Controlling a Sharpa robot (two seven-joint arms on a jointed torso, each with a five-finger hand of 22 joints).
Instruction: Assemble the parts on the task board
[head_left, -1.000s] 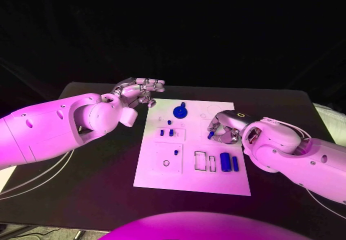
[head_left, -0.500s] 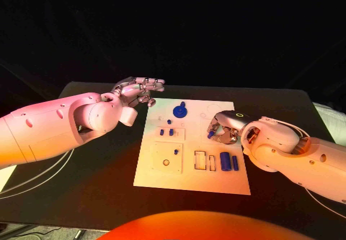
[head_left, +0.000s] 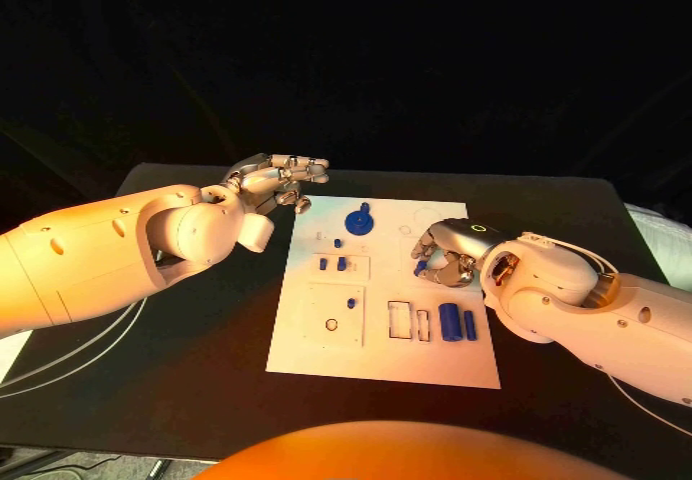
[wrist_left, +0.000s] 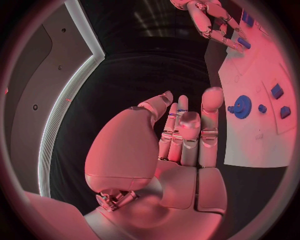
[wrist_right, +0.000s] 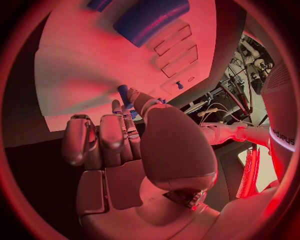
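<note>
Right now my right hand (head_left: 450, 252) pinches a small blue peg (head_left: 421, 268) over the task board's (head_left: 382, 355) right edge; it seems light, stiff and slick, best held mid-shaft. My left hand (head_left: 274, 183) hovers empty, fingers loosely curled.

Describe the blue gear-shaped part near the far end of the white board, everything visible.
The blue gear-shaped part is a round, toothed disc, plastic by its look, with a short blue stub beside its rim. It lies flat on the white task board near the far edge, towards the left side. Neither hand touches it: the left hand hovers off the board's far left corner, the right hand is over the board's right side.
</note>
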